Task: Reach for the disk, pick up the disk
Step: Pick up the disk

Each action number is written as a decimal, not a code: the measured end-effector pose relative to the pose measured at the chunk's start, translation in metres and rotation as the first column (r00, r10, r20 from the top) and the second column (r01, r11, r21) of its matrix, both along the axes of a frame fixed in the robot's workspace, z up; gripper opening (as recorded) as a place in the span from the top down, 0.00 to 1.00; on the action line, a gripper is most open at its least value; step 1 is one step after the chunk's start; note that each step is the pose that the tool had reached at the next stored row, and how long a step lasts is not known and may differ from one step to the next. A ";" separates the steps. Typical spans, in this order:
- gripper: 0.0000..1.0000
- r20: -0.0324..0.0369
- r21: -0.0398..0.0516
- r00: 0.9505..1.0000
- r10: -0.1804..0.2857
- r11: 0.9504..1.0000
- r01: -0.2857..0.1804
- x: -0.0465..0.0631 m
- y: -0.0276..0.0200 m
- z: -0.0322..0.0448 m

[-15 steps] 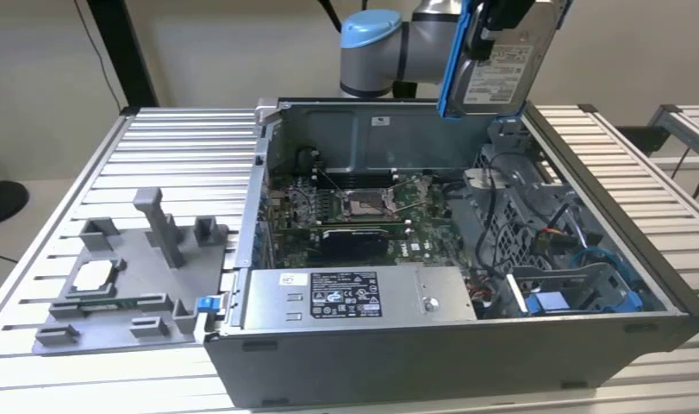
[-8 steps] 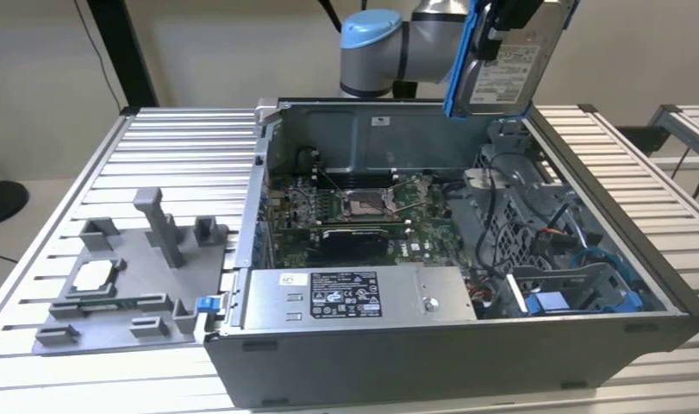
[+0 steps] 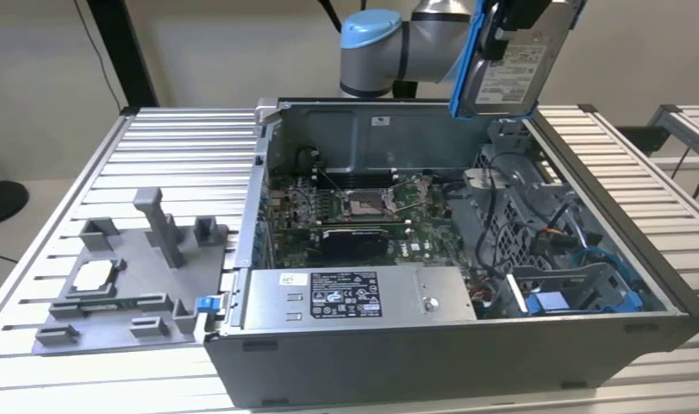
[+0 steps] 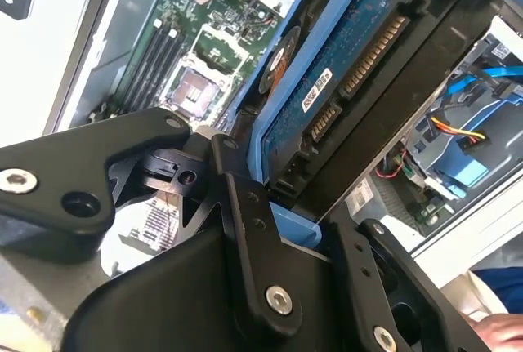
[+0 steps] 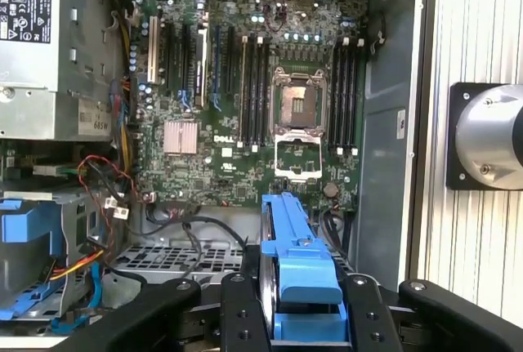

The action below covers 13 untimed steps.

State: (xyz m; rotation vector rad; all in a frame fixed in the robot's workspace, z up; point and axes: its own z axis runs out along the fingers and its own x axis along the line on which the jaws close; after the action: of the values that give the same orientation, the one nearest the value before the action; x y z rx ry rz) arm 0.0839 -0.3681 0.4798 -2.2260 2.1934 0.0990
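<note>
The disk [image 3: 513, 62] is held up high in the air, above the back corner of the open computer case [image 3: 625, 259] on the exterior view's right. It is clear of the case and touches nothing below it. The gripper [image 5: 306, 303] is closed on the disk, with its black fingers [image 4: 245, 213] pressed on the two sides of the blue bracket [image 5: 298, 262]. In the second wrist view the blue underside of the disk [image 4: 343, 66] and its row of gold pins can be seen between the jaws.

The reach is done, and the pick-up looks done too, since the disk is lifted out of the case. It is judged that the task is at its end. What is called for now is a firm, steady hold, so that the disk is not dropped on the green board [image 5: 237, 123] below.

A white label is seen on the silver face of the disk in the exterior view, but its words are too small to be read. A black label [image 3: 346, 296] is stuck on the grey metal box [image 3: 430, 293] near the front edge of the case, and its print cannot be made out either. On the slatted table [image 3: 165, 138], near its edge on the exterior view's left, a grey tray [image 3: 119, 293] is set with a small white-topped chip [image 3: 94, 274] on it.
</note>
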 end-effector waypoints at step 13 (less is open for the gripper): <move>1.00 0.000 0.000 1.000 0.000 1.000 0.000 0.000 -0.0057 0.0000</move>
State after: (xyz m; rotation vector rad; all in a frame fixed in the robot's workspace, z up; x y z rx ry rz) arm 0.0839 -0.3738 0.4797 -2.2260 2.1933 0.0990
